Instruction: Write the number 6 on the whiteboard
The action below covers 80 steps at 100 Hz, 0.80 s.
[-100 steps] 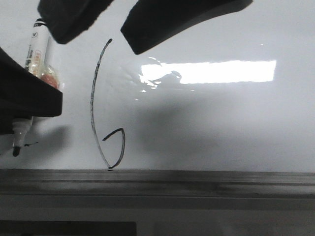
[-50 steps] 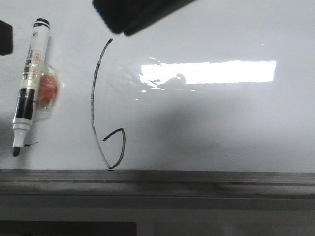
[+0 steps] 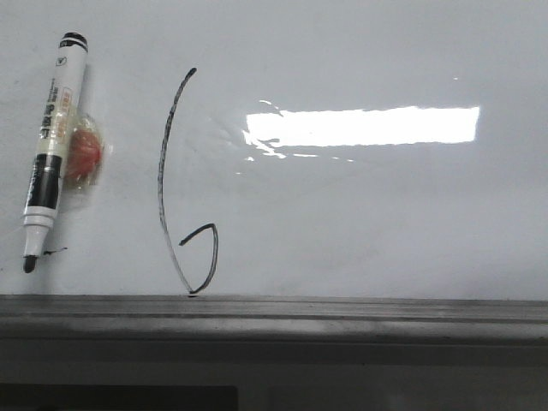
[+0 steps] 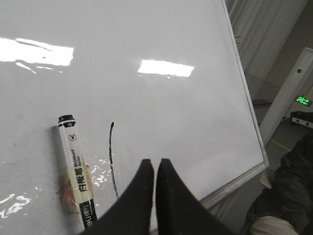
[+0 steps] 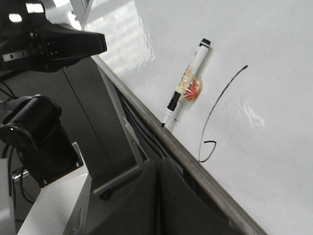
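Where it ends, the number 6 (image 3: 175,184) closes — thin, pointed loop.

A glossy whiteboard (image 3: 385,223) bore the number 6 (image 3: 175,184), a marker (image 3: 53,145) lying just beyond the left gripper (image 4: 155,164).

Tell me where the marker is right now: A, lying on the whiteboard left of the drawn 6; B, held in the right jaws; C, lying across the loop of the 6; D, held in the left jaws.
A: the marker lies flat on the whiteboard, left of the number 6.
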{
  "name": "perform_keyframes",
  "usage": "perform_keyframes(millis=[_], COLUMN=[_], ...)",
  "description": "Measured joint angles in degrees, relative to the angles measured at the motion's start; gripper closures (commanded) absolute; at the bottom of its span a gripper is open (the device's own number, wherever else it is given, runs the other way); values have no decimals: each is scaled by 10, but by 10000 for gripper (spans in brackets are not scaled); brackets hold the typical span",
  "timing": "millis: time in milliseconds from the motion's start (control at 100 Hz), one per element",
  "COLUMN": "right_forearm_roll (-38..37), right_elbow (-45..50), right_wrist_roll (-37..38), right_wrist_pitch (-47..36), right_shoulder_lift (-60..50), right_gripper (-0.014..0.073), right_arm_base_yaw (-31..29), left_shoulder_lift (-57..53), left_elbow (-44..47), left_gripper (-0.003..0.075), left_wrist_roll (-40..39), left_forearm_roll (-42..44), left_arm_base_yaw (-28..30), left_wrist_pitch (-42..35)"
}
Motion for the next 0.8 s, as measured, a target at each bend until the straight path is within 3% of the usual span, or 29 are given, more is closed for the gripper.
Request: perform_keyframes(millis=[350,800], right_forearm_roll=[0,0], right_elbow=[157,175], right_wrist_roll=[0,0], right_wrist_pitch=[-31,-30], right_shoulder_lift=[-277,-290], right_gripper=[657,657], right_arm_base_yaw=[0,0], left_shoulder_lift=[-96,-96], left_elbow=[44,45], left_gripper=[739,739], left_wrist_roll=[27,27], left_forearm_roll=[3,3], left_arm_base_yaw=[0,0], left_wrist_pitch=[30,33])
